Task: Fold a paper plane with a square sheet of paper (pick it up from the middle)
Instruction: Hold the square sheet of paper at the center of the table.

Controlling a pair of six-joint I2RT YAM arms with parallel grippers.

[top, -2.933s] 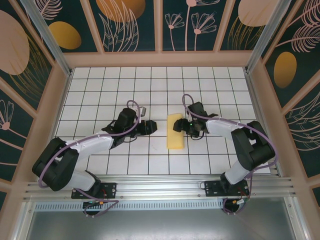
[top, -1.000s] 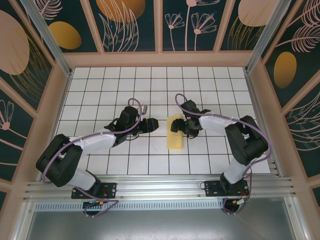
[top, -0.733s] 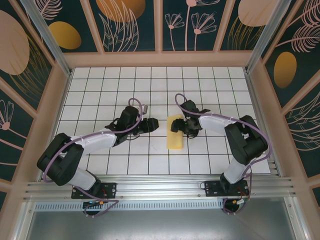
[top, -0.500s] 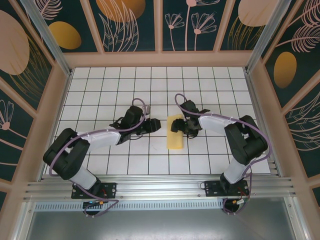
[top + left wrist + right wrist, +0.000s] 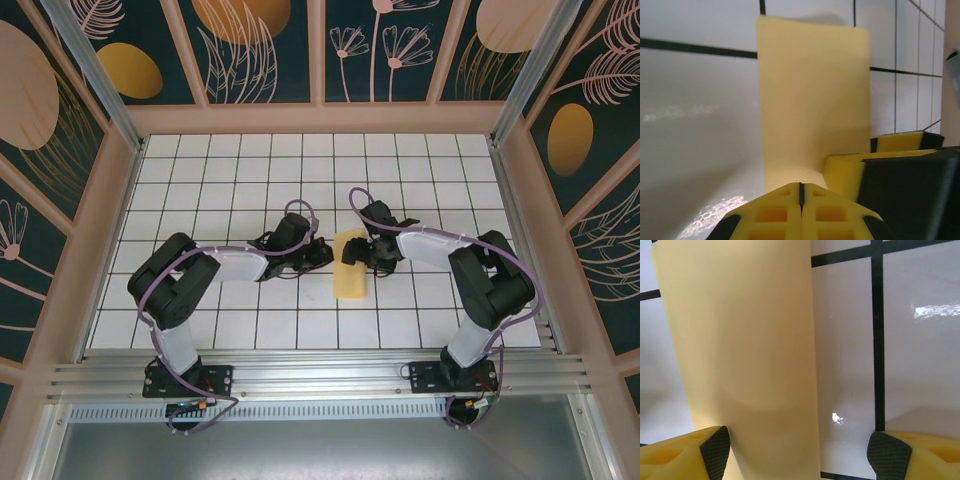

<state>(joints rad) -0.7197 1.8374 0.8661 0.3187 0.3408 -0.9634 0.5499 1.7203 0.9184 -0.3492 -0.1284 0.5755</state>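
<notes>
The square sheet of paper [image 5: 350, 266] lies folded into a narrow pale yellow strip on the white tiles, mid-table. My left gripper [image 5: 324, 256] is shut, its tips at the strip's left edge. In the left wrist view the yellow fingertips [image 5: 801, 192] meet, with the paper [image 5: 812, 100] stretching away just ahead of them; I cannot tell whether they touch its near edge. My right gripper [image 5: 362, 250] stands open over the strip's upper right part. Its fingertips [image 5: 802, 455] straddle the paper's [image 5: 740, 355] right edge, and one of its fingers [image 5: 846, 172] rests on the sheet.
The tiled floor [image 5: 200, 180] stretches out around the paper, fenced by a wooden frame [image 5: 320, 118] at the back and sides. A metal rail [image 5: 320, 375] carrying both arm bases runs along the near edge.
My left arm has reached to the right up to the paper's left edge, and its jaws have gone from partly open to shut. The right gripper has stayed put, open.
</notes>
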